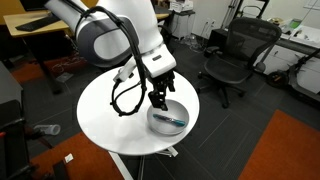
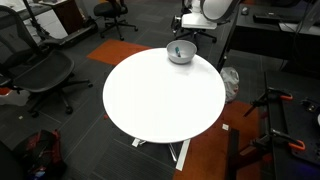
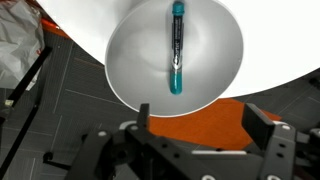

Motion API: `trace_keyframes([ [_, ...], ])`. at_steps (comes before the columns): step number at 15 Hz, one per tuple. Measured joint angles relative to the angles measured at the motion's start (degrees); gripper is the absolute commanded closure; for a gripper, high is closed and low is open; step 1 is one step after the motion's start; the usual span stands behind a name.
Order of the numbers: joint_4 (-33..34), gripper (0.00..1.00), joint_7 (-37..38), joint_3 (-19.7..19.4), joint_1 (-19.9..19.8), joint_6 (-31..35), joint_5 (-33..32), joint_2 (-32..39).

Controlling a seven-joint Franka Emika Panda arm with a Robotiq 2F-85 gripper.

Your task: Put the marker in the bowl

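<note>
The marker [image 3: 177, 47], dark with teal ends, lies inside the light grey-white bowl [image 3: 130, 60]. In both exterior views the bowl [image 1: 160, 123] [image 2: 180, 55] stands near the edge of the round white table [image 1: 105, 115] [image 2: 160, 95], with the marker [image 1: 171, 118] [image 2: 178, 51] visible in it. My gripper [image 1: 160, 99] hangs open and empty just above the bowl. In the wrist view its two fingers [image 3: 205, 115] are spread wide apart, below the bowl's rim in the picture, with nothing between them.
Black office chairs [image 1: 235, 55] [image 2: 45, 70] stand around the table. Orange carpet [image 1: 290, 150] lies beside it. Desks [image 1: 40, 25] are at the back. A tripod stand [image 2: 275, 110] is by the table.
</note>
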Motion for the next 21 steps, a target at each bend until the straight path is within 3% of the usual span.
trace_keyframes([
  [6, -3.31, 0.00, -0.15, -0.83, 3.96, 0.51, -1.71, -6.31],
  [10, -8.35, 0.00, 0.28, -3.18, 8.22, -0.66, -9.50, -13.82],
  [14, -12.93, 0.00, 0.11, -3.28, 11.05, -6.63, -15.25, -22.19],
  [21, -17.53, 0.00, -4.35, 10.71, 4.51, -20.52, -13.67, -33.46],
])
